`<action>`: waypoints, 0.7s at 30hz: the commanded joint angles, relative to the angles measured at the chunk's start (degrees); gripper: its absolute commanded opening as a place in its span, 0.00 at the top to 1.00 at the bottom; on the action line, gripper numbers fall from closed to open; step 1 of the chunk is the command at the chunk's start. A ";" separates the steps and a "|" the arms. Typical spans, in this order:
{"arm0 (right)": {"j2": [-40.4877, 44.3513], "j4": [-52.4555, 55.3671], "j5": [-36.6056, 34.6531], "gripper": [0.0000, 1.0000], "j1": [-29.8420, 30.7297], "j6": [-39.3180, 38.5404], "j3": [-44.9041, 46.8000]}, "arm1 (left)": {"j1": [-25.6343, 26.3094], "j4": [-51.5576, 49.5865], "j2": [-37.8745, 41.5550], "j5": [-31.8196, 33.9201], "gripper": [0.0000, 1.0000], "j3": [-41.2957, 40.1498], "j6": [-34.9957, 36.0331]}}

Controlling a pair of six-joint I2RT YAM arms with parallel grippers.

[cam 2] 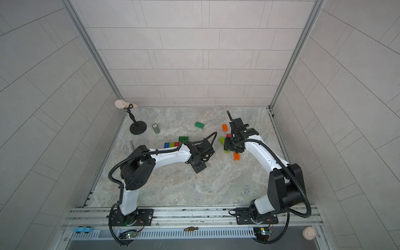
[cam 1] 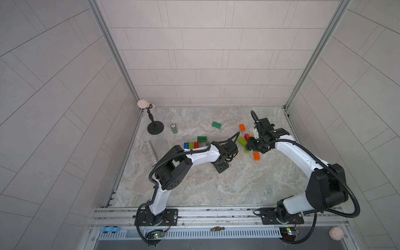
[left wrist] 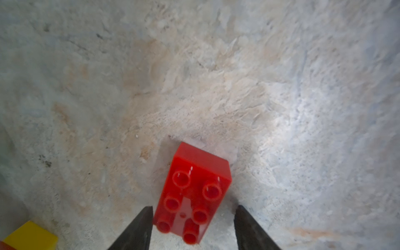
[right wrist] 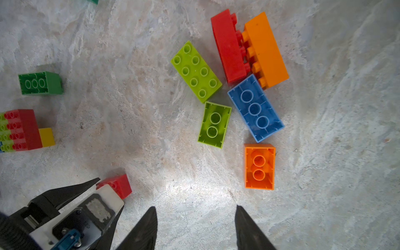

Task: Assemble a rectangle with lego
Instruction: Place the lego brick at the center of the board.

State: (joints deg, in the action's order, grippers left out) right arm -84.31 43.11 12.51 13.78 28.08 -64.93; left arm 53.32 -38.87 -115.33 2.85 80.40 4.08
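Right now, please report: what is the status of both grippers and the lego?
Left gripper open, red brick lying studs-up between its jaws. Right gripper open, empty. Brick row stands apart; nothing seems to block the way.

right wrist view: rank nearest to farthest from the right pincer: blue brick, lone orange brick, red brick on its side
1. lone orange brick, hollow side up, closest to the right pincer.
2. blue brick, just beyond it.
3. red brick, on its side against the second orange brick, farthest.
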 commanded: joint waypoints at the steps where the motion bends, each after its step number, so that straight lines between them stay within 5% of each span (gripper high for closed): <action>1: -0.42 0.50 -1.57 0.41 0.03 -0.57 -0.12 | 0.38 0.07 1.10 0.33 0.32 1.29 0.79; 7: -0.95 -1.94 -0.26 0.41 0.02 -0.87 1.54 | 0.24 7.22 13.58 -1.74 0.28 -5.27 -1.34; 11: -2.13 -5.45 2.15 0.41 1.40 -1.40 2.87 | -2.02 13.12 25.78 3.87 0.26 -15.39 -5.74; 18: -16.33 -2.50 0.10 0.31 15.20 -14.43 -7.68 | -14.39 28.77 44.18 6.55 0.24 -33.16 -16.60; 21: -23.58 -0.03 -0.82 0.29 20.14 -17.51 -15.49 | -18.67 36.70 49.74 7.07 0.15 -40.29 -20.16</action>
State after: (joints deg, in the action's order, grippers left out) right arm -104.57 40.29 13.02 30.87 16.91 -75.61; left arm 36.60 -11.73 -68.53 8.36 43.92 -10.24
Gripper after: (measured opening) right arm 0.703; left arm 0.833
